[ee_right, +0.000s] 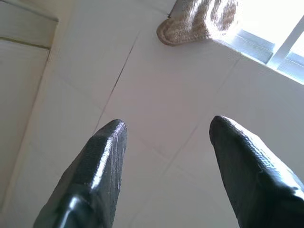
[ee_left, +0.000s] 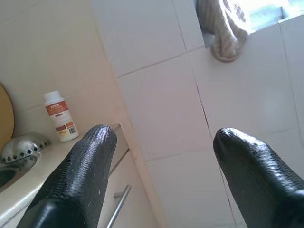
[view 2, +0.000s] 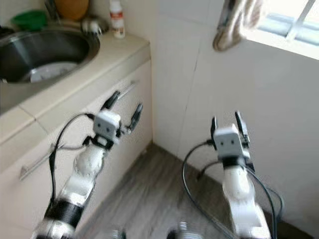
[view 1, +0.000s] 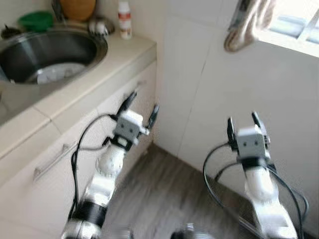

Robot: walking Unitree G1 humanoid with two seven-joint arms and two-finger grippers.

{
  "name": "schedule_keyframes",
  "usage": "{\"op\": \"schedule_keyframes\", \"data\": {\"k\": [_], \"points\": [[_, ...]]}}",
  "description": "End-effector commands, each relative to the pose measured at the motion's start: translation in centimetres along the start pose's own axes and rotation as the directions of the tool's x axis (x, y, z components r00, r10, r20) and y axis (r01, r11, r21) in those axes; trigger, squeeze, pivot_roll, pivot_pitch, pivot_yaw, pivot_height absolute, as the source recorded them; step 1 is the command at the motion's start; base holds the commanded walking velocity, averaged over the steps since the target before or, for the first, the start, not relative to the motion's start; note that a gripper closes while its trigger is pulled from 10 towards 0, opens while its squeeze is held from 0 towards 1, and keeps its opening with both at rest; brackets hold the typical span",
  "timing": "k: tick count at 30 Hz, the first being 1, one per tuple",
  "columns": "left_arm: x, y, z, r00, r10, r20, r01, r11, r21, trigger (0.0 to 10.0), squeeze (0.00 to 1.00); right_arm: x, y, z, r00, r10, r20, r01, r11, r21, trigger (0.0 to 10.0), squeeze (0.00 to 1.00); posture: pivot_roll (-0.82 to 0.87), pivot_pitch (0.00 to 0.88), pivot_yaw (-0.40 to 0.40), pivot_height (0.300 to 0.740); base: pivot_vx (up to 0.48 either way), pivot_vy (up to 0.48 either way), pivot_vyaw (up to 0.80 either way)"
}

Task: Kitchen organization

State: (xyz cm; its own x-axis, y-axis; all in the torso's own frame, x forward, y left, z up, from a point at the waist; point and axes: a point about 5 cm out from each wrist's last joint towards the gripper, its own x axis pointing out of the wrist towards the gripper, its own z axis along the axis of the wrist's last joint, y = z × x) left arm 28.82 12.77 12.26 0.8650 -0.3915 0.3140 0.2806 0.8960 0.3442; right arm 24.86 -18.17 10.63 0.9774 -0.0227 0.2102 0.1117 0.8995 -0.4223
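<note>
left eye view, both jaws open, counter edge (view 1: pixel 99 74)

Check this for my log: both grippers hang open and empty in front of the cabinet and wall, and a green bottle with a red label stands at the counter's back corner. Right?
Not quite: the bottle is white, not green, as the left eye view shows. The rest holds: left gripper and right gripper have their jaws open and empty, and the bottle stands at the back corner of the counter.
</note>
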Motion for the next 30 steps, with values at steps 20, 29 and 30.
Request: {"op": "schedule_keyframes", "data": {"k": [20,29,30], "points": [[0.1,-0.5,-0.7,0.998,-0.019,-0.065,0.017,0.999,-0.028,10.0,0.0,0.4,-0.5,-1.0,0.996,-0.01,-0.084,0.012,1.0,0.023,10.0,0.0,0.05,0.0,-0.031,0.74,0.0,0.0,-0.54],[0.0,-0.9,-1.3,0.993,-0.049,-0.111,0.046,0.998,-0.034,10.0,0.0,0.4,-0.5,-1.1,0.994,-0.012,-0.106,0.015,1.0,0.025,10.0,0.0,0.05,0.0,-0.03,0.74,0.0,0.0,-0.8],[0.0,-1.0,-1.3,0.992,-0.05,-0.114,0.047,0.998,-0.033,10.0,0.0,0.4,-0.5,-1.1,0.994,-0.011,-0.107,0.014,1.0,0.022,10.0,0.0,0.05,0.0,-0.03,0.74,0.0,0.0,-0.8]]}}
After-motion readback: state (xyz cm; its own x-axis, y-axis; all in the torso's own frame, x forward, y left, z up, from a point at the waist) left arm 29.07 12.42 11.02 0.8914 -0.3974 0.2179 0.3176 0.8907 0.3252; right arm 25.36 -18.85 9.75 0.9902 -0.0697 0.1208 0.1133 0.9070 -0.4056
